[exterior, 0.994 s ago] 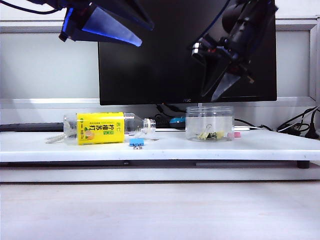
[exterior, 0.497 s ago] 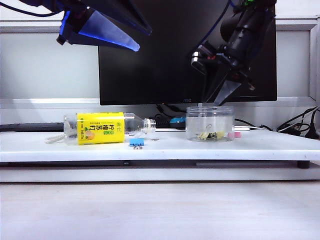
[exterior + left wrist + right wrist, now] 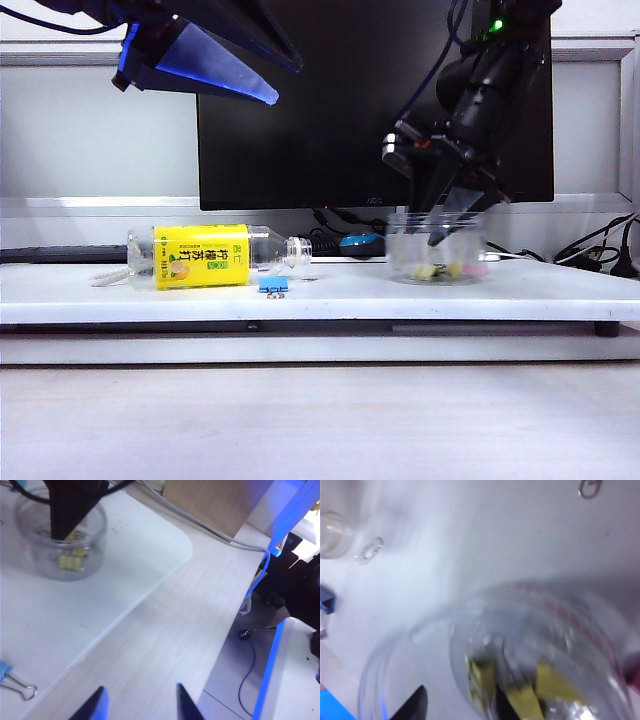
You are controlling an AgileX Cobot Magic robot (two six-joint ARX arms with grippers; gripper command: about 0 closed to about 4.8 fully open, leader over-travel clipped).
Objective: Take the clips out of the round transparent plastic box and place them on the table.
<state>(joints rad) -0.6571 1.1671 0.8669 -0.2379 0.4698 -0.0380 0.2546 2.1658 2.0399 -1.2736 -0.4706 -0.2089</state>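
Several tiny pale-yellow binder clips (image 3: 540, 687) lie at the bottom of the round transparent plastic box (image 3: 436, 247) on the white table (image 3: 330, 290), just beneath the right gripper (image 3: 440, 228); its fingers (image 3: 415, 706) are spread, dipped inside, grasping nothing; the left gripper (image 3: 138, 706) hangs high, well apart, fingers released.

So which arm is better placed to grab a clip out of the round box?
The right. Its open hand already dips into the round transparent plastic box above the clips; the left hand hangs high, far off.
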